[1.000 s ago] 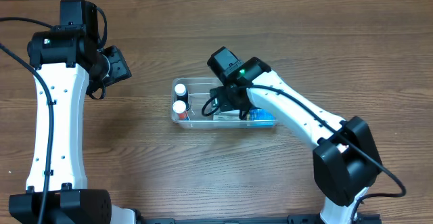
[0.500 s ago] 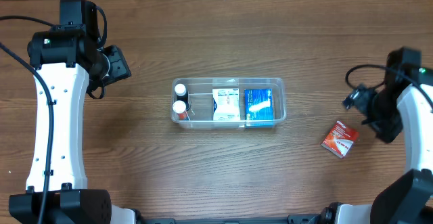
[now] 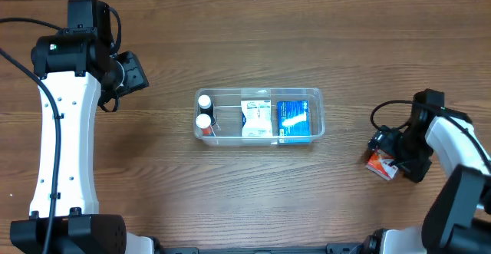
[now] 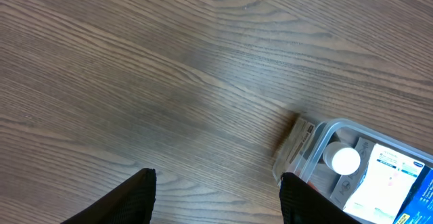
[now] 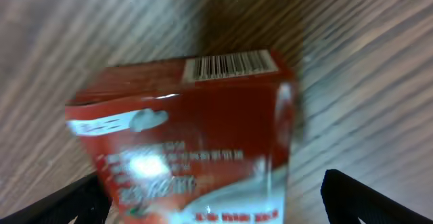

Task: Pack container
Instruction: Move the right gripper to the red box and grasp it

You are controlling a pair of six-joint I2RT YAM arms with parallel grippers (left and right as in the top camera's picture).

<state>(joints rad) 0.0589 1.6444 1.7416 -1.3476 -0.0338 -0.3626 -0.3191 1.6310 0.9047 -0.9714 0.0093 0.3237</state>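
The clear container (image 3: pixel 314 94) sits mid-table and holds two white-capped bottles (image 3: pixel 204 110), a white packet (image 3: pixel 255 119) and a blue box (image 3: pixel 294 120). Its left end also shows in the left wrist view (image 4: pixel 318 137). A red box (image 3: pixel 378 162) lies on the table at the right. My right gripper (image 3: pixel 391 159) is open, low over the red box, with a finger on each side of it; the red box fills the right wrist view (image 5: pixel 183 129). My left gripper (image 4: pixel 216 200) is open and empty, held above bare wood left of the container.
My right arm has left the container, swung to the far right and come down over the red box. The left arm has not moved.
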